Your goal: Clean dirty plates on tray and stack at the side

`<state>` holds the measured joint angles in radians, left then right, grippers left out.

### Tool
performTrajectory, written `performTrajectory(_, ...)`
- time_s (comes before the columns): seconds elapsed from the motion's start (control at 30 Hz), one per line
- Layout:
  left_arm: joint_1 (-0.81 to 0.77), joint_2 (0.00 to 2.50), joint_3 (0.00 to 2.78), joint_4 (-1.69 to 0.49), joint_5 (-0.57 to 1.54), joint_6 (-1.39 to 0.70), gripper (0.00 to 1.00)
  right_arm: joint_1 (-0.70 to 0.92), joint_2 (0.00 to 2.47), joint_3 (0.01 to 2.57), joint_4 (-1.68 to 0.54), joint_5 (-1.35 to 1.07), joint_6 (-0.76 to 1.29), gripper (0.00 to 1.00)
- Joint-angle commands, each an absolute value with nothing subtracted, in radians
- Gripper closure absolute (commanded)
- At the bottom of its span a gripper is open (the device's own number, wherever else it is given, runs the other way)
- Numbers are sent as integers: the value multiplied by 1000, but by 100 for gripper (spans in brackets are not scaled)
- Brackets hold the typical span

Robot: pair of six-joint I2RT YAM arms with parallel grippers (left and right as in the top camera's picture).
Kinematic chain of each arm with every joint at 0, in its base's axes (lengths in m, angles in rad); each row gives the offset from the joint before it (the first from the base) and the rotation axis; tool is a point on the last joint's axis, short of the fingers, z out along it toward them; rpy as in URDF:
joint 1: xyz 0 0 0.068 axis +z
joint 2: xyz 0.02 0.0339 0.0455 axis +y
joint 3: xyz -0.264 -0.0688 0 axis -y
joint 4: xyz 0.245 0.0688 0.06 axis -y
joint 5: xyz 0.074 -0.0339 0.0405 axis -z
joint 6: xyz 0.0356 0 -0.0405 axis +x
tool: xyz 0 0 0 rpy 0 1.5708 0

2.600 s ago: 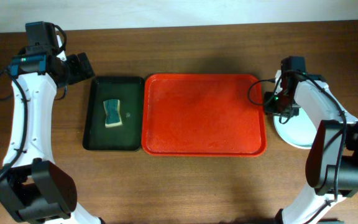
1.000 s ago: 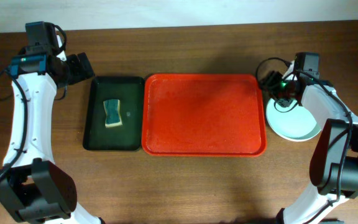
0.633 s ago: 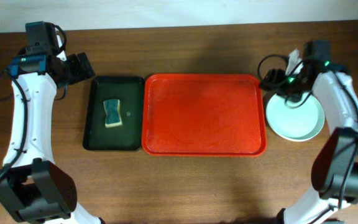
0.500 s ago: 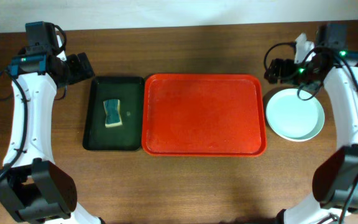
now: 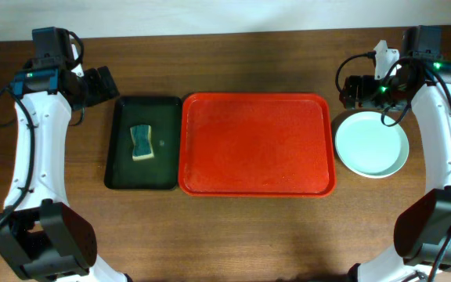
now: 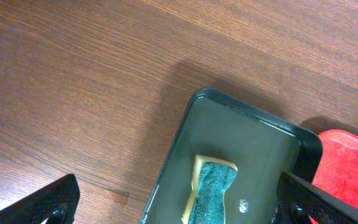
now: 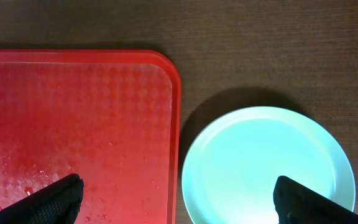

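Note:
The red tray lies bare in the middle of the table, its wet surface and right rim also showing in the right wrist view. A pale mint plate rests on the table just right of the tray, apart from it; I cannot tell whether other plates lie under it. My right gripper hangs open above the gap between tray and plate, holding nothing. My left gripper is open over the table's far left, also holding nothing.
A dark green-black tray sits against the red tray's left side and holds a teal-and-yellow sponge, also seen from the left wrist. Bare wooden table surrounds both trays.
My right gripper has opened wide, lifted off the mint plate and drawn back toward the table's far edge. The plate has shifted slightly left and toward the far edge. The left arm has not moved.

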<state>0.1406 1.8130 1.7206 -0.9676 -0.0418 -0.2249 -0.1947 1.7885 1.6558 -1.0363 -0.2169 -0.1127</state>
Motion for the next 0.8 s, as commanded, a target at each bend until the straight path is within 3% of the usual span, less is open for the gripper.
performTrajectory(0.0,139,1819,1721,-966,-46,-231,1,-190,1792,1655,-1036,-201,-123,1)
performTrajectory(0.37,139,1819,1721,-966,-46,-231,1,-190,1734,1653,-1036,-201,-123,1)
performTrajectory(0.77,139,1819,1721,-966,-46,-231,1,-190,1148,1653,-1036,-201,-123,1)
